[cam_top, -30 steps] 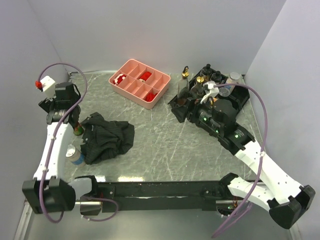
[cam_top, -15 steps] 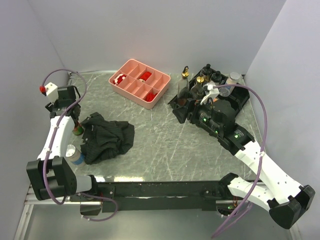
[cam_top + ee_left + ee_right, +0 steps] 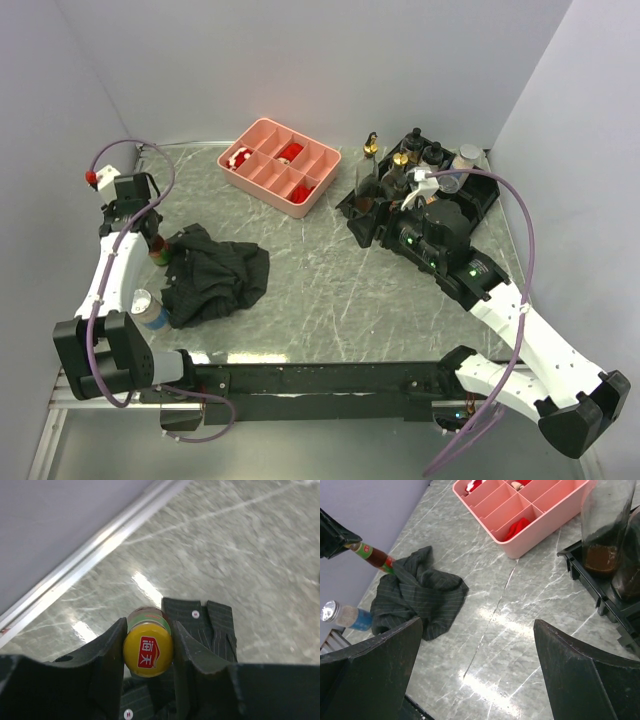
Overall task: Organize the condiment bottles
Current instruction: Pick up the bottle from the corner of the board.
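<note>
Bottle (image 3: 148, 652): yellow cap with red logo, dark body, tilted, left side of table (image 3: 330, 290) against cloth (image 3: 215, 275). Your left gripper (image 3: 148, 630) pinches its capped end; your right gripper (image 3: 477, 625) gapes wide, empty.

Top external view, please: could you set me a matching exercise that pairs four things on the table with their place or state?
Column A
1. yellow-capped sauce bottle
2. grey-lidded shaker
3. pink tray
4. black cloth

Column B
a. crumpled, left of centre
b. clamped in the left gripper
c. far middle, holding red pieces
d. near left, next to the cloth

Pairs: 1-b, 2-d, 3-c, 4-a
</note>
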Controlling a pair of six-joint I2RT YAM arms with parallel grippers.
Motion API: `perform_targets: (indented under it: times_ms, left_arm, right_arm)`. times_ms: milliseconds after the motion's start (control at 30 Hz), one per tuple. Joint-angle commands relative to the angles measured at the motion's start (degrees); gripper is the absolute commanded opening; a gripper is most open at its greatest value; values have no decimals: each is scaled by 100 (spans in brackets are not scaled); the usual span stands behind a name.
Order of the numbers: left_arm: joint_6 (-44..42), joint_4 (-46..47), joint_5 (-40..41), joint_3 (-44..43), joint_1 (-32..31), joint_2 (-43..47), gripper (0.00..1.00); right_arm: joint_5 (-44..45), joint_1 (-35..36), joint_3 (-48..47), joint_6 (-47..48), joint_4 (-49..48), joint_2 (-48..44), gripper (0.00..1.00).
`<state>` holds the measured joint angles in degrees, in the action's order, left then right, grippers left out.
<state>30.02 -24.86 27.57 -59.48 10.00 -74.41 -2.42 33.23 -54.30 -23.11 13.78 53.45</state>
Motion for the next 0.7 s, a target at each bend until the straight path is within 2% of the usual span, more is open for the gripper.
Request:
perform_targets:
  times_ms: [0, 100, 167, 300, 400, 500, 667]
  left_arm:
    - [-216, 359, -595, -563, -164, 462, 1]
    - [-373, 473, -700, -757, -506, 550, 1]
    - [-479, 631, -753, -801, -788, 603, 1]
    - [-839, 597, 403, -1265, -1955, 542, 1]
    - [-928, 465, 512, -1644, -2422, 454, 1]
    - [-875, 465, 153, -1751, -2747, 559, 1]
    - [-638, 632, -1303, -1505, -3056, 911, 1]
  right_arm:
    - [-40, 43, -256, 202, -7, -124, 100]
    - [214, 34, -186, 114, 11, -194, 100]
    - [758, 43, -133, -17, 28, -247, 100]
    - [997, 34, -238, 131, 124, -134, 100]
    - [989, 34, -326, 140, 213, -80, 100]
    - [988, 43, -230, 53, 108, -159, 100]
    - [1374, 34, -89, -96, 98, -265, 100]
